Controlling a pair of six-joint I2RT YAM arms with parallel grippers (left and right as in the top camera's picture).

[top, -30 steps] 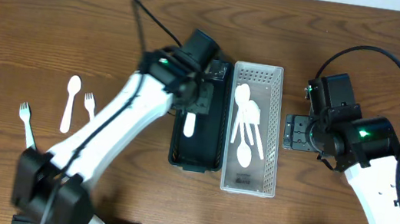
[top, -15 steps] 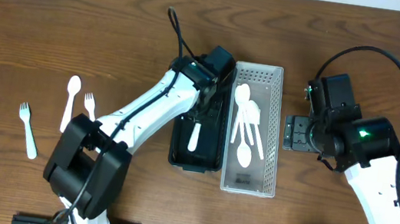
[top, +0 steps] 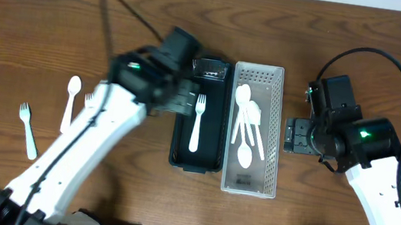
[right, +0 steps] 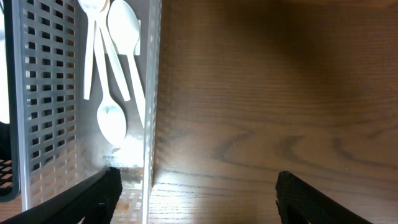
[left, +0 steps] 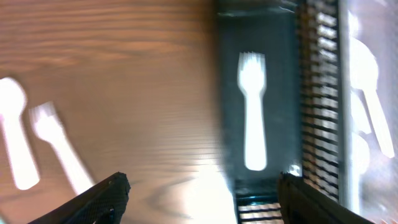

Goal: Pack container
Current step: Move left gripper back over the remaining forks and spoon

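A white fork [top: 198,121] lies loose in the black container [top: 208,146], prongs toward the far end. Beside it the grey perforated basket [top: 251,178] holds several white spoons [top: 247,128]. My left gripper [top: 180,99] hangs open over the black container's left wall, blurred by motion. In the left wrist view the fork [left: 252,112] lies ahead of the gripper [left: 202,186], nothing between the fingers. My right gripper [top: 295,133] stands open over bare wood just right of the basket; the right wrist view shows the basket on the left.
On the wood at the left lie a white spoon [top: 71,102], a fork [top: 90,103] beside it, and another fork [top: 27,130] further left. The left wrist view also shows the spoon [left: 15,137] and the fork [left: 56,149].
The left gripper has opened and let go of the fork, which now lies in the black container. The left arm has swung back to the left. The right arm has not moved.
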